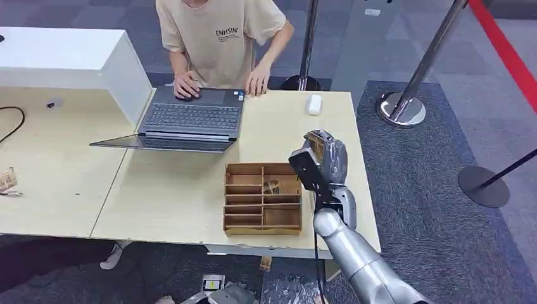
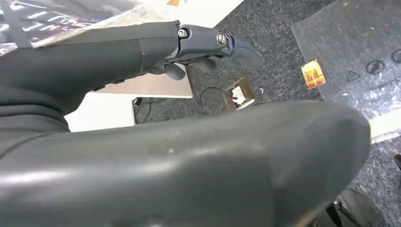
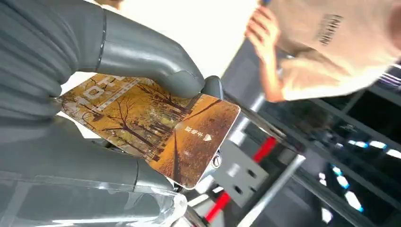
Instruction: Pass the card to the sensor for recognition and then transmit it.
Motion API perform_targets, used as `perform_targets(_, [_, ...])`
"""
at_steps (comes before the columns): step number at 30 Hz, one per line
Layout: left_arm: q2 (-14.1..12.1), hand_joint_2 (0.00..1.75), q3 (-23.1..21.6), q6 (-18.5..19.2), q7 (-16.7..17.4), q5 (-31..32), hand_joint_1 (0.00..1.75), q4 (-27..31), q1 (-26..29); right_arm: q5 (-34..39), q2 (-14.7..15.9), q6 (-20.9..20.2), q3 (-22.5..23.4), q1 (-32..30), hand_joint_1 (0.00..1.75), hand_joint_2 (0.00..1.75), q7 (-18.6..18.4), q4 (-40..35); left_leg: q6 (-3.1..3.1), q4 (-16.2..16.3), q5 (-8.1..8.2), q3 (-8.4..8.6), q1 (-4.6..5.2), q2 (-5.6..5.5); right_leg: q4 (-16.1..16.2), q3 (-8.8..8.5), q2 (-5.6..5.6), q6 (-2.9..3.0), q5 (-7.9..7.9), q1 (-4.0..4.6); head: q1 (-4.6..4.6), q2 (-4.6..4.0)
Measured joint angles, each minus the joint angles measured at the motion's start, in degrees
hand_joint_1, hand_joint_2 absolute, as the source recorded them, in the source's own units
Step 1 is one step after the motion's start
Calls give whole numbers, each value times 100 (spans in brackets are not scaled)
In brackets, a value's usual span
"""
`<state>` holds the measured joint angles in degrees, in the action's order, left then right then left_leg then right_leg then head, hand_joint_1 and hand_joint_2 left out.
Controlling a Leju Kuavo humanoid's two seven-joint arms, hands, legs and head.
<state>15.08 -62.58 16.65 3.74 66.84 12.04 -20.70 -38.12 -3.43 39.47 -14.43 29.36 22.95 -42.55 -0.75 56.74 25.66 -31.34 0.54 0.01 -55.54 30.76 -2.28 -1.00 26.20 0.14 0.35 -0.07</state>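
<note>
Card (image 3: 156,130): orange, autumn-tree print, held flat in right hand (image 1: 323,161), thumb (image 3: 142,59) pressed on upper face, fingers (image 3: 75,163) closed beneath; far corner stuck out past fingertips. Right hand raised above table (image 1: 171,202), just beside wooden divider tray (image 1: 263,199), white sensor block (image 1: 314,104) beyond fingertips. Left hand (image 2: 208,45): hung over floor, fingers open, nearly straight, nothing visible in them; exact closure not determinable. Person (image 1: 218,38) at laptop (image 1: 190,117)

The person's beige T-shirt (image 1: 218,28), at the far side of the table, is showing the chest print "ENHSIN". The orange autumn-tree card (image 3: 156,127) is carrying large pale letters and a small line of characters beside an arrow, both too unclear to read.
</note>
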Motion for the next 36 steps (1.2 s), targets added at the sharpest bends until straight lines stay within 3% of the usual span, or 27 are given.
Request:
perform_targets(8, [0,0,0,-37,0,0,0,0,-1,715,13,-352,28,-35,175,175,72,756,0,0,0,0,-1,1,1,3,0,0,1,1,0,0])
perform_targets(11, [0,0,0,-109,20,-26,0,0,-1,962,20,-829,33,-118,175,175,-462,1067,0,0,0,1,-1,1,2,3,0,0,1,1,2,0])
perform_targets(12, [0,0,0,-133,46,-46,0,0,0,1064,33,-863,35,-204,175,175,-460,1182,0,0,0,-1,-1,-2,2,3,-3,-1,2,1,2,0])
perform_targets(17, [0,0,0,-162,87,-77,0,-2,2,1276,37,-811,24,-328,175,175,-171,1545,-1,0,8,21,-2,7,6,-17,9,-4,8,2,0,0])
perform_targets(36, [0,0,0,-302,90,-83,0,-2,4,1576,-37,-732,-66,-279,175,175,-335,1879,-1,-2,27,152,-9,11,31,-154,6,-8,15,4,2,0])
